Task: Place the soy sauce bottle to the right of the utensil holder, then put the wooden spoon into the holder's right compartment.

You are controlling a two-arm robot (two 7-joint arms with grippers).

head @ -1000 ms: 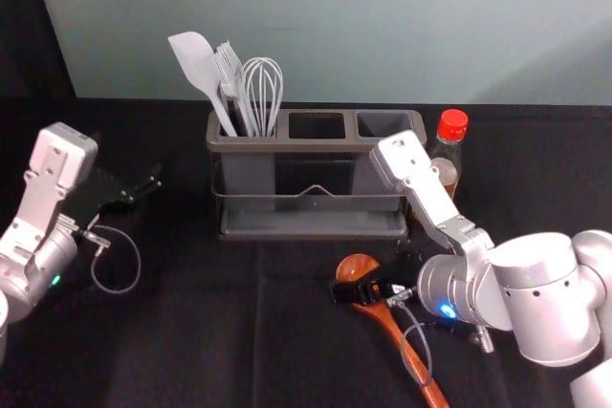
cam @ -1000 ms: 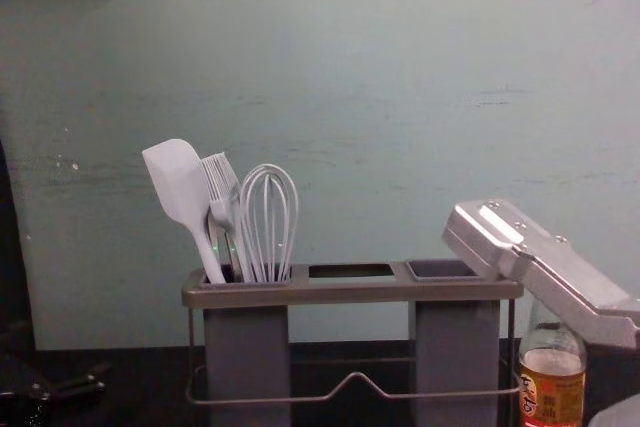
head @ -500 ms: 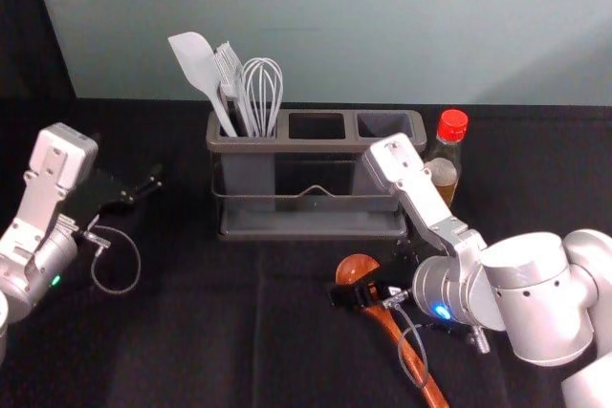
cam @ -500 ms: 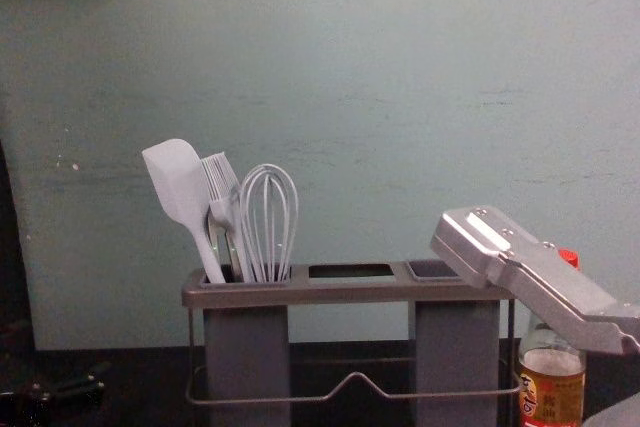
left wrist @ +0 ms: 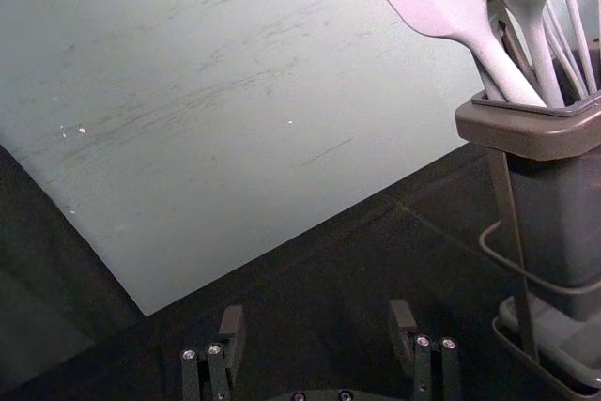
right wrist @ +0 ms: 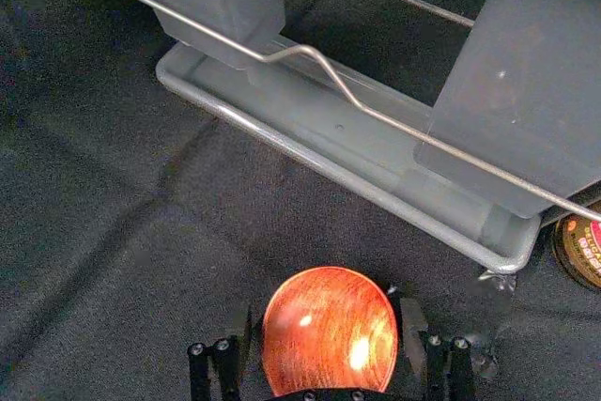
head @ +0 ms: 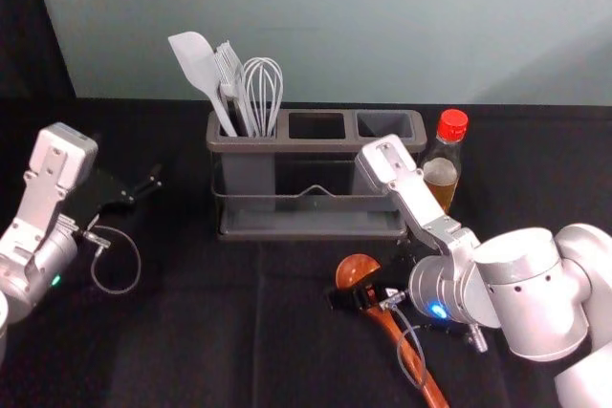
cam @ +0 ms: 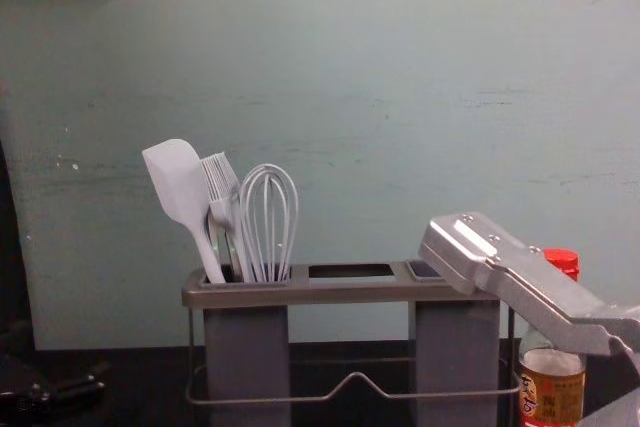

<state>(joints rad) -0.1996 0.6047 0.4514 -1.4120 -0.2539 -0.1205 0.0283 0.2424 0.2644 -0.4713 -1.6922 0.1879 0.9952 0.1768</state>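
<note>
The right claw [head: 367,272] stands open at the wooden spoon [head: 355,268], fingers on either side of the bowl, touching or not I cannot tell; it hides part of the spoon's neck on the table [head: 201,341]; the soy sauce bottle [head: 442,165] stands just right of the utensil holder [head: 312,228], partly behind the arm in the chest view; the left claw [head: 130,160] is parked open, left of the holder.
</note>
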